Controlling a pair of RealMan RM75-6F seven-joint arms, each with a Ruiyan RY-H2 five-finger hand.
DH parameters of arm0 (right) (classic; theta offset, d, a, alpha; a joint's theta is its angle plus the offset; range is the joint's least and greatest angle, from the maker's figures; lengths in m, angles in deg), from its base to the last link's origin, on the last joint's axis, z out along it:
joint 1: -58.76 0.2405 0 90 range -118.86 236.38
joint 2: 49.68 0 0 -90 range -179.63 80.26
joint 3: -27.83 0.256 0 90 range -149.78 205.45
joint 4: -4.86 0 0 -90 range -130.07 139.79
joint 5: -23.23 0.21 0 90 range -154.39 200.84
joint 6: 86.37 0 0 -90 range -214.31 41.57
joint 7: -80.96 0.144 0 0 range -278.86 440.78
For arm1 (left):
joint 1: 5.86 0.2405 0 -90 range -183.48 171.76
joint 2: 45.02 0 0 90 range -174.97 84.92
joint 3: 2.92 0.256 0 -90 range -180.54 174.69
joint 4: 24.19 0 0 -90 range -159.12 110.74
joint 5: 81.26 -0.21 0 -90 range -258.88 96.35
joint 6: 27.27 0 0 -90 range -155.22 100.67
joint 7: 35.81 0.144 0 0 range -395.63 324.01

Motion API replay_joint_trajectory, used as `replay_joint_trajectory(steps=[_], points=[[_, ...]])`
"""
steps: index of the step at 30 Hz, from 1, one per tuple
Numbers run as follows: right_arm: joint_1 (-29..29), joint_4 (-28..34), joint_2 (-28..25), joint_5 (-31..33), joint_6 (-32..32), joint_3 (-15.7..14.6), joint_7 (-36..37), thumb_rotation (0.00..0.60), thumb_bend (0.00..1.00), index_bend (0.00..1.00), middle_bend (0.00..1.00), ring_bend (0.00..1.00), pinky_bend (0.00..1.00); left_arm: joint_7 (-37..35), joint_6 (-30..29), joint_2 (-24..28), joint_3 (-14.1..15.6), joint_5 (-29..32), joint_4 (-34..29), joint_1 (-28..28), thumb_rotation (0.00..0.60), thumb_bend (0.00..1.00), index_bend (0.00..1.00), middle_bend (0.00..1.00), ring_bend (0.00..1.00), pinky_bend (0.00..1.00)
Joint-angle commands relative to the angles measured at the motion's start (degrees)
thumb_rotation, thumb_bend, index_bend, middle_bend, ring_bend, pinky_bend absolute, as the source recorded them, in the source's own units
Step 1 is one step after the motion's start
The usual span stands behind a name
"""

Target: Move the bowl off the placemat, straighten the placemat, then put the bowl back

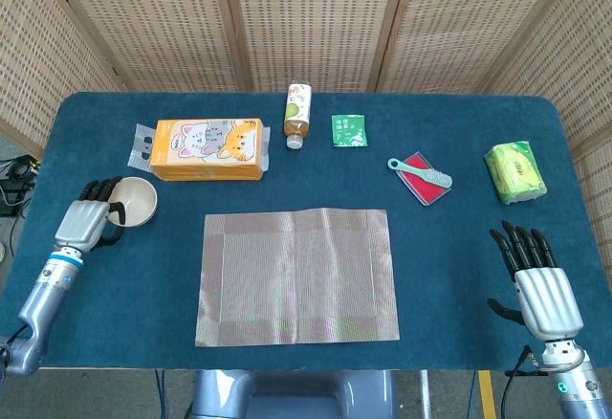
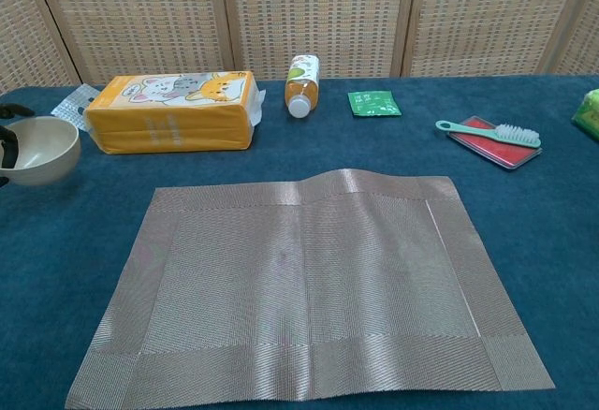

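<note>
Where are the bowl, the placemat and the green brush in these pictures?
bowl [image 1: 135, 200], head view, on its pale inside.
placemat [image 2: 304, 279], chest view, middle of its woven surface.
green brush [image 2: 493, 132], chest view, on its handle near the bristles.
</note>
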Motion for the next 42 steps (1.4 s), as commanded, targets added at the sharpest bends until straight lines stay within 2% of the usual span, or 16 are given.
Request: replay_joint_trajectory(steps=[1, 6, 10, 14, 18, 23, 29, 31, 32, 33, 34, 35, 36, 42], points=[[-0.03, -0.01, -0.08, 0.0, -0.12, 0.05, 0.12, 0.6, 0.0, 0.0, 0.0, 0.0, 0.0, 2.68, -6.21, 4.01, 0.67, -4.9, -9.56, 0.49, 0.6, 0.43, 0.65, 0.0, 0.0, 0.0], [-0.04, 0.02, -0.19, -0.04, -0.15, 0.06, 0.28, 0.6, 0.0, 0.0, 0.0, 0.0, 0.0, 6.83, -8.12, 7.09, 1.76, -10.83, -20.61, -1.61, 0.6, 0.43, 0.66, 0.0, 0.0, 0.0], [-0.18, 0.17, -0.29, -0.34, -0.51, 0.01, 0.27, 0.6, 0.0, 0.0, 0.0, 0.0, 0.0, 12.4, -4.43, 6.57, 1.38, -13.63, -28.08, -5.79, 0.6, 0.43, 0.66, 0.0, 0.0, 0.0], [-0.34, 0.12, -0.46, -0.18, -0.75, 0.09, 0.45, 0.6, 0.0, 0.0, 0.0, 0.0, 0.0, 16.93, 0.09, 4.32, 0.64, -12.95, -32.32, -8.85, 0.6, 0.43, 0.66, 0.0, 0.0, 0.0], [-0.45, 0.04, -0.71, 0.22, -0.8, 0.22, 0.99, 0.6, 0.0, 0.0, 0.0, 0.0, 0.0, 20.95, 3.85, 0.98, 0.18, -11.06, -33.78, -10.94, 0.6, 0.43, 0.66, 0.0, 0.0, 0.0], [-0.45, -0.07, -1.02, 0.39, -0.84, 0.41, 1.66, 0.6, 0.0, 0.0, 0.0, 0.0, 0.0, 24.62, 7.8, -3.07, 0.64, -8.22, -32.5, -12.47, 0.6, 0.43, 0.66, 0.0, 0.0, 0.0], [-0.44, -0.19, -1.18, 0.56, -0.9, 0.6, 2.12, 0.6, 0.0, 0.0, 0.0, 0.0, 0.0, 26.64, 8.51, -5.5, 1.0, -6.61, -30.8, -12.75, 0.6, 0.42, 0.66, 0.0, 0.0, 0.0], [-0.42, -0.19, -1.21, 0.51, -0.85, 0.57, 2.17, 0.6, 0.0, 0.0, 0.0, 0.0, 0.0, 26.71, 8.62, -5.89, 1.04, -6.21, -30.48, -12.8, 0.6, 0.31, 0.61, 0.0, 0.0, 0.0], [-0.4, -0.19, -1.21, 0.48, -0.81, 0.56, 2.19, 0.6, 0.0, 0.0, 0.0, 0.0, 0.0, 26.61, 8.59, -6.09, 1.04, -6.0, -30.35, -12.79, 0.6, 0.18, 0.52, 0.0, 0.0, 0.0], [-0.39, -0.19, -1.22, 0.47, -0.78, 0.55, 2.2, 0.6, 0.0, 0.0, 0.0, 0.0, 0.0, 26.55, 8.55, -6.17, 1.06, -5.9, -30.28, -12.78, 0.6, 0.07, 0.36, 0.0, 0.0, 0.0], [-0.39, -0.18, -1.23, 0.45, -0.78, 0.55, 2.21, 0.6, 0.0, 0.0, 0.0, 0.0, 0.0, 26.5, 8.51, -6.19, 1.11, -5.84, -30.26, -12.76, 0.6, 0.02, 0.25, 0.0, 0.0, 0.0], [-0.39, -0.19, -1.24, 0.44, -0.79, 0.54, 2.21, 0.6, 0.0, 0.0, 0.0, 0.0, 0.0, 26.45, 8.44, -6.14, 1.18, -5.9, -30.27, -12.77, 0.6, 0.0, 0.1, 0.0, 0.0, 0.0], [-0.4, -0.19, -1.25, 0.43, -0.82, 0.54, 2.22, 0.6, 0.0, 0.0, 0.0, 0.0, 0.0, 26.28, 8.35, -5.91, 1.31, -6.1, -30.4, -12.78, 0.6, 0.0, 0.02, 0.0, 0.0, 0.0], [-0.46, -0.1, -1.35, 0.4, -0.95, 0.58, 2.3, 0.6, 0.0, 0.0, 0.0, 0.0, 0.0, 24.19, 3.3, -2.01, 0.94, -8.2, -33.35, -11.35, 0.6, 0.0, 0.0, 0.0, 0.0, 0.0]])
